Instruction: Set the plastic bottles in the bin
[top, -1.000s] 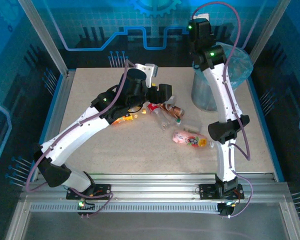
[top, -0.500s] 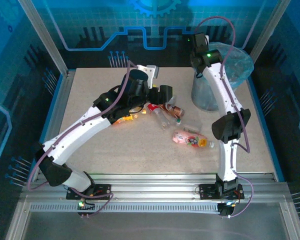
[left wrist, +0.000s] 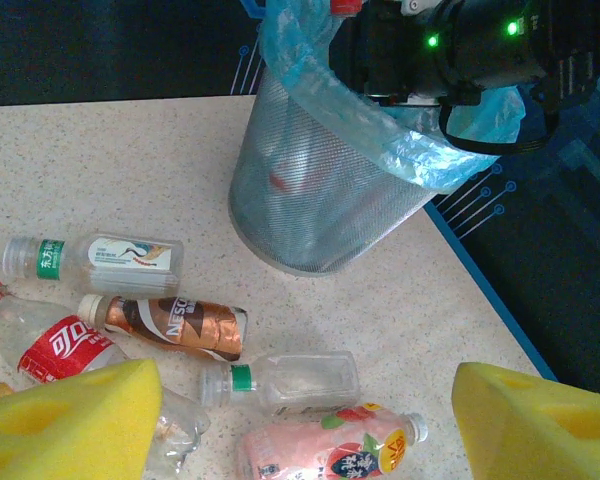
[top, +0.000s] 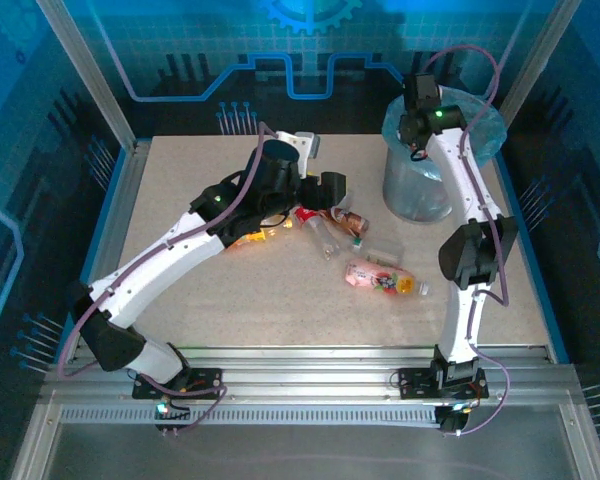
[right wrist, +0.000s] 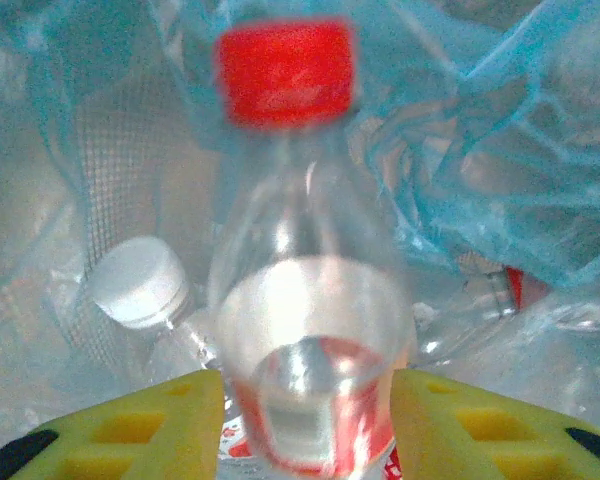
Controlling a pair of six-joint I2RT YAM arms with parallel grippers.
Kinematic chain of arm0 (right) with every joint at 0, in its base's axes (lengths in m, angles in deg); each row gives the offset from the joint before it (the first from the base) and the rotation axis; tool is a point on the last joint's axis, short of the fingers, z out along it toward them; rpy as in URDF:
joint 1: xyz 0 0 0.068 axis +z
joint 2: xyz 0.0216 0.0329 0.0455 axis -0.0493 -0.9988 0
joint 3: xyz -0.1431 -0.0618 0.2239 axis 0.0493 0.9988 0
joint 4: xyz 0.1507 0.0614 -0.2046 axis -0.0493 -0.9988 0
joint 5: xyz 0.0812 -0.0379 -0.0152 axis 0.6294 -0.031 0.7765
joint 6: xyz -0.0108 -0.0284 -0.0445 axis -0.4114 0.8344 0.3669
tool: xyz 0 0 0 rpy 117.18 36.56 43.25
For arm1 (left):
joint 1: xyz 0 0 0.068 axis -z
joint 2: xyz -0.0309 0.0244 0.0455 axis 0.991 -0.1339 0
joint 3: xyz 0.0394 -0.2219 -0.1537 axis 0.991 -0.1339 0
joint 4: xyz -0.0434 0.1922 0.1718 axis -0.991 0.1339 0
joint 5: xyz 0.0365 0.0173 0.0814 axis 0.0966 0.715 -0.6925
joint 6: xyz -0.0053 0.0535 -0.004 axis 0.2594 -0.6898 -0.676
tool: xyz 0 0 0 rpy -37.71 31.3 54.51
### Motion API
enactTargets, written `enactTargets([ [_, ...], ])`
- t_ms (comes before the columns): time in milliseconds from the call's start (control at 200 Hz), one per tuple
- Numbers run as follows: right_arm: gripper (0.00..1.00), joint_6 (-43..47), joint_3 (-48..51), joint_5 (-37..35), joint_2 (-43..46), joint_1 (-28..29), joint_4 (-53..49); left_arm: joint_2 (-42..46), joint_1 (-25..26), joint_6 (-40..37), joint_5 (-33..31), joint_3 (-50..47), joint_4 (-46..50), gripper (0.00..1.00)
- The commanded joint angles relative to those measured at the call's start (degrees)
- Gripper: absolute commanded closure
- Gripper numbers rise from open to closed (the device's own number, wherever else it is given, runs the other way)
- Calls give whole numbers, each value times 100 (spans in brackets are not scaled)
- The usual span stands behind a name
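Several plastic bottles lie on the table: a pink-labelled one (top: 380, 277), a clear one (top: 385, 256), a brown one (top: 348, 222) and a red-labelled one (top: 315, 225). My left gripper (top: 325, 190) hovers open above them; in its wrist view the clear bottle (left wrist: 290, 380) and the pink bottle (left wrist: 330, 455) lie between the yellow pads (left wrist: 80, 420), untouched. My right gripper (top: 417, 125) is over the bin (top: 420, 190). Its jaws stand apart, and a blurred clear bottle (right wrist: 300, 280) with a red cap (right wrist: 285, 70) points down into the bin between them.
Inside the bin's blue bag (right wrist: 460, 150) lie other bottles, one with a white cap (right wrist: 140, 285). The bin (left wrist: 320, 190) stands near the table's far right corner. A green-labelled bottle (left wrist: 100, 257) and a brown one (left wrist: 175, 325) lie left of it.
My right arm has come down and forward over the bin's mouth, and its jaws have opened around the red-capped bottle. The left arm has hardly moved.
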Motion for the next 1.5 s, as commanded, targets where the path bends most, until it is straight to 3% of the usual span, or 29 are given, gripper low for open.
enactTargets([
  [0, 55, -181, 236, 227, 328, -84, 290, -56, 39, -15, 59, 67, -44, 23],
  [125, 54, -199, 225, 239, 339, -78, 391, -66, 34, -24, 45, 98, -41, 23],
  [285, 36, -326, -110, 93, 240, -60, 194, -65, 42, -23, 31, 130, -29, 23],
  [775, 36, -402, -187, 390, 836, 203, 370, 63, 48, -209, -113, 165, -22, 23],
  [1236, 32, 485, 41, 521, 1543, 1466, 418, 704, 35, -609, -408, -599, -140, 18],
  [1496, 31, 695, 695, 1697, 1532, 2177, 411, 1474, 8, -415, -821, -1687, -215, 16],
])
